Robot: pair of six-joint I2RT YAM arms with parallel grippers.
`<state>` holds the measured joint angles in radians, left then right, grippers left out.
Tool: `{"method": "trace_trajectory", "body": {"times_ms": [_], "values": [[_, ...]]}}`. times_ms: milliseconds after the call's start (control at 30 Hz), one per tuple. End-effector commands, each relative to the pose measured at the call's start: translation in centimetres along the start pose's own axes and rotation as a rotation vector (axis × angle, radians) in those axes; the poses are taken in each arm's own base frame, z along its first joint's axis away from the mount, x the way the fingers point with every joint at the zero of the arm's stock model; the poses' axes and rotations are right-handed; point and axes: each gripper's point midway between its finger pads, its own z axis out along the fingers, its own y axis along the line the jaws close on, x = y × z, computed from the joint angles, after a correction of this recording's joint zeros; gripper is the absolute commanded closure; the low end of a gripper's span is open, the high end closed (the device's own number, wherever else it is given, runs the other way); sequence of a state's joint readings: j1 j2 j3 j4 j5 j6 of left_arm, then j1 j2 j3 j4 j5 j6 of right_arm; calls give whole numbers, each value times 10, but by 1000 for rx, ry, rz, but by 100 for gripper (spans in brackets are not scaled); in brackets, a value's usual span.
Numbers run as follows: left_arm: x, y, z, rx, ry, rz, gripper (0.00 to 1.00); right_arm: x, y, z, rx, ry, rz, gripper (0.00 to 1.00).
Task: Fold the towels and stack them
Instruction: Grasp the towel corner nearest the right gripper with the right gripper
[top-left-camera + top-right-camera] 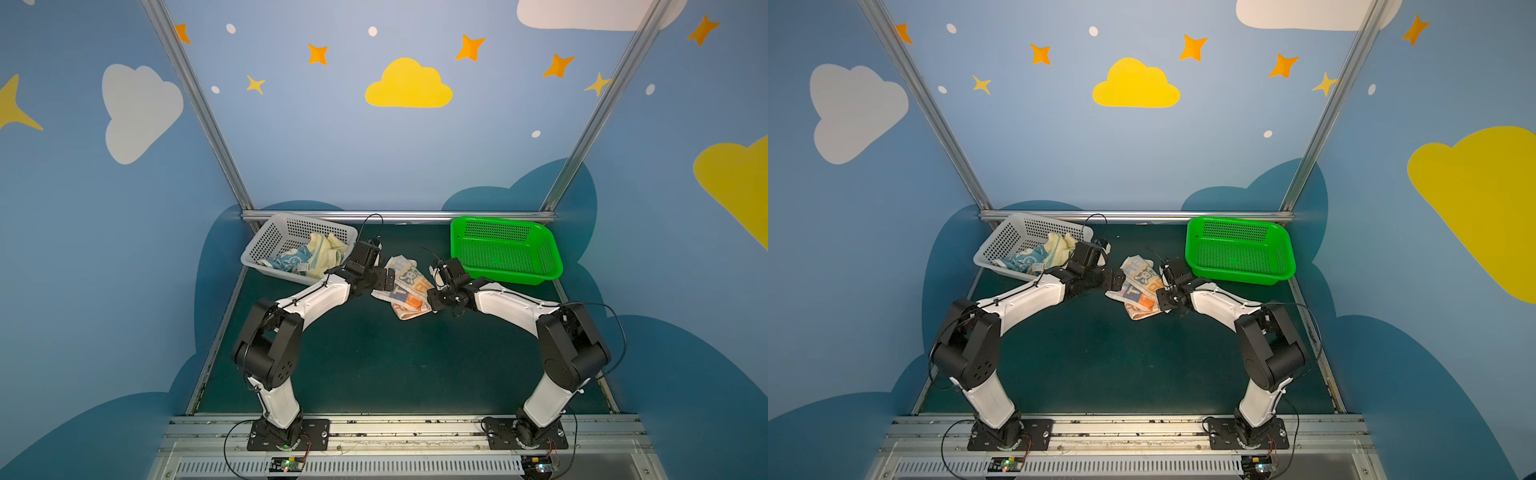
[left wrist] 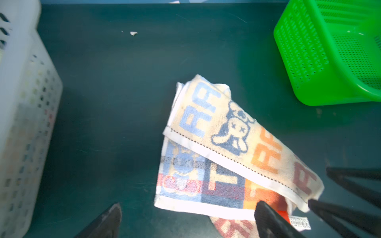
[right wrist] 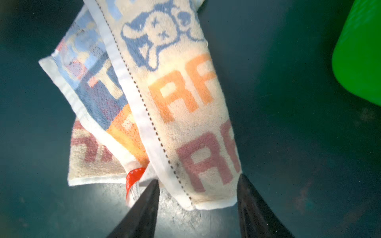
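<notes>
Your right gripper (image 3: 199, 178) is nearer — its jaws stand apart, bracketing the near end of the striped towel (image 3: 185, 103), whose folded strip runs straight ahead from it. The left gripper (image 2: 188, 204) hangs spread wide, empty, the towel just ahead of it.

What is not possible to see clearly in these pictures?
- Towels in the white basket: both top views, bunched, left arm covers part.
- Striped towel lettering: wrist views, its own fold hides part.
- Right gripper, hold on that towel: right wrist view, contact unclear; top views, wrist hides tips.
</notes>
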<state>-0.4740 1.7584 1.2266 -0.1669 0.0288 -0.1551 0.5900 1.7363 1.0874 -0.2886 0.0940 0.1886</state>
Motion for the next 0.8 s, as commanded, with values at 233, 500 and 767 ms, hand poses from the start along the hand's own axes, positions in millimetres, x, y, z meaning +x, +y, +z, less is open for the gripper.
{"method": "trace_trajectory", "body": {"times_ms": [233, 500, 767], "values": [[-13, 6, 11, -29, -35, 76, 0, 16, 6, 20, 54, 25, -69, 45], [-26, 8, 25, -53, -82, 242, 0, 28, -1, 34, 114, 59, -70, 52], [-21, 1, 49, -18, -61, 474, 1, 25, -3, 41, 126, 66, -88, 79]]}}
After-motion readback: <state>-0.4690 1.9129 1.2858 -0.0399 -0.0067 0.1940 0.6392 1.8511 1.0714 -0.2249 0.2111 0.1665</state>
